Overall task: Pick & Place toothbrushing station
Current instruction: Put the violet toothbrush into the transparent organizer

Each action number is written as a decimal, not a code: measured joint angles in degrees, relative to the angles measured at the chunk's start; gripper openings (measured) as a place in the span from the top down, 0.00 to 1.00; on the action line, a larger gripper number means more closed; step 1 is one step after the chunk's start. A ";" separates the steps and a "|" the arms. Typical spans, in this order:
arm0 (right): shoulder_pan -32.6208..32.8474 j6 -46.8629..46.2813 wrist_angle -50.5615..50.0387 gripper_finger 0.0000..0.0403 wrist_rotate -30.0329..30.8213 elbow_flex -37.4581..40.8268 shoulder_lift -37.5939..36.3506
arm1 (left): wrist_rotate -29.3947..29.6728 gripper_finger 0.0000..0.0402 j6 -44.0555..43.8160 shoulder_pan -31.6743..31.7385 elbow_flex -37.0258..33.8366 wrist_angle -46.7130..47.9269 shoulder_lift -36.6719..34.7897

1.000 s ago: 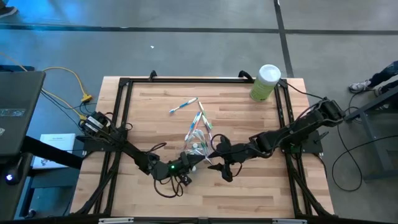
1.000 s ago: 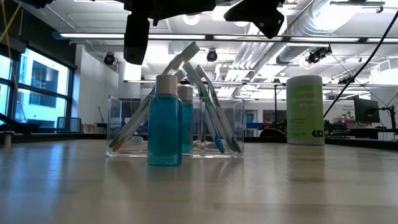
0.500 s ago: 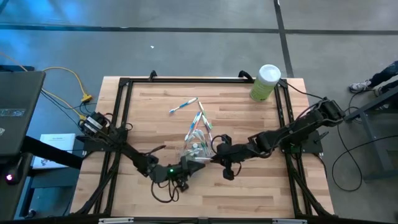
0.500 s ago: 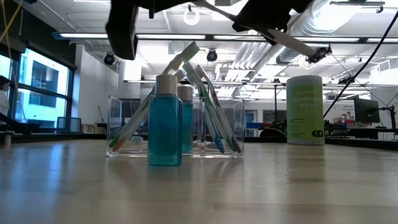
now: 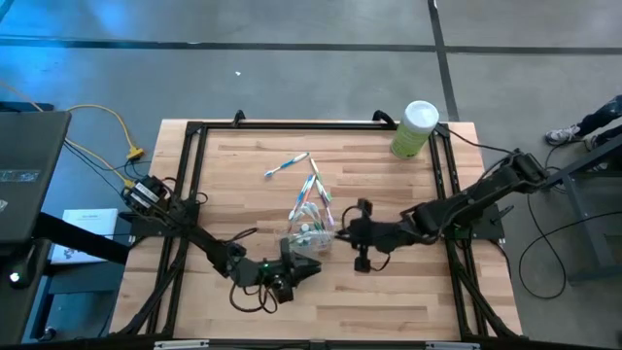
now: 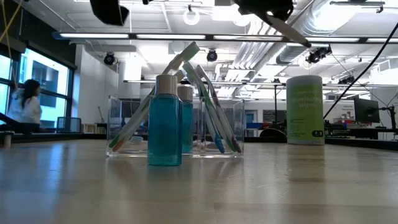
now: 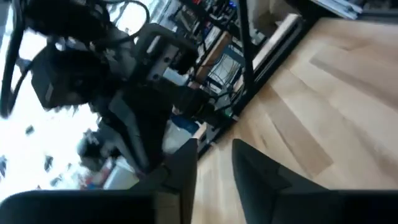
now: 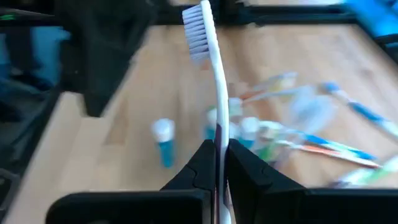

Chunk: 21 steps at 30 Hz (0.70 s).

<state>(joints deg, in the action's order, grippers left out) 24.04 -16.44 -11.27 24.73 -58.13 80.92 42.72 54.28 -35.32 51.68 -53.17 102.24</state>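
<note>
Here the right tool (image 8: 216, 163), closed on one white toothbrush (image 8: 211, 74), hangs beside the clear holder (image 5: 309, 233); two brushes (image 5: 289, 163) beyond it remain unplaced; the left tool (image 7: 214, 163), slightly parted, carries nothing.

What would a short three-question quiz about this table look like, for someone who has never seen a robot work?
1. True or false: the right gripper is shut on a white toothbrush.
2. Where does the green canister stand? A) inside the clear holder; B) near the table's far right corner; C) in the left gripper.
3. Fill in: beside the toothbrushes leaning out of the holder stand small ____ bottles with pale caps.

Key: 1 true; 2 B; 3 blue. The two loose toothbrushes lying farther back on the wooden table are not touched by either gripper.
</note>
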 joint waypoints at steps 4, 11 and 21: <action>0.34 -0.24 -2.38 0.97 6.06 2.11 -5.76 | 5.80 0.70 -4.18 -1.40 0.00 0.01 -0.02; 0.33 4.99 33.23 0.97 5.23 23.63 -17.50 | 16.86 0.68 -2.82 -3.70 -0.04 0.01 -0.03; -6.24 18.07 87.43 0.97 -19.41 35.25 0.79 | 37.33 0.68 -10.79 -3.95 -0.04 -4.67 -0.17</action>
<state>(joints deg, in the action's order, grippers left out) 17.80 1.63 76.16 5.32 -22.87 81.71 80.04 43.49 -39.27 51.64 -57.84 102.06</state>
